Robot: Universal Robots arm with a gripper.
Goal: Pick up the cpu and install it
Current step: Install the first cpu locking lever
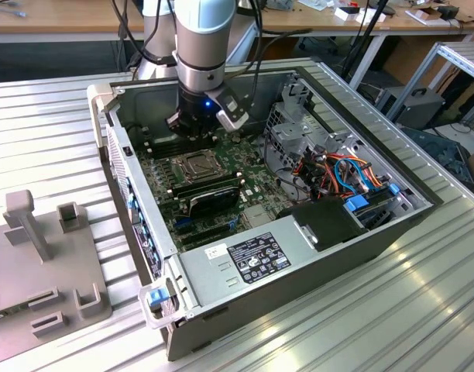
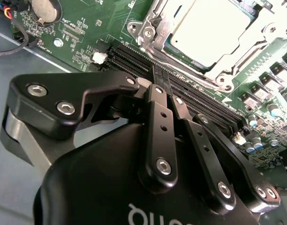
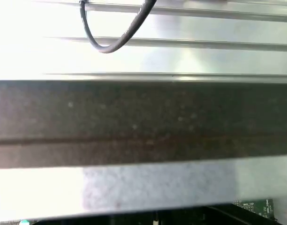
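Observation:
The cpu (image 2: 207,30), a flat square with a dull silver top, lies inside the socket on the green motherboard (image 2: 82,35), with the metal frame (image 2: 228,61) around it. In the exterior view the socket with the cpu (image 1: 198,164) sits near the middle of the board in the open computer case (image 1: 245,256). My gripper (image 1: 197,138) hangs just behind the socket, low inside the case. In the second wrist view the gripper (image 2: 166,93) is shut with its fingertips together and nothing between them, over the black memory slots (image 2: 200,105) beside the socket.
A black oblong card (image 1: 210,198) lies in front of the socket. A metal drive cage (image 1: 299,132) and coloured cables (image 1: 345,174) fill the case on the exterior view's right. A grey fixture (image 1: 43,263) stands on the ribbed table at the left. A dark case wall (image 3: 143,122) is close to the wrist.

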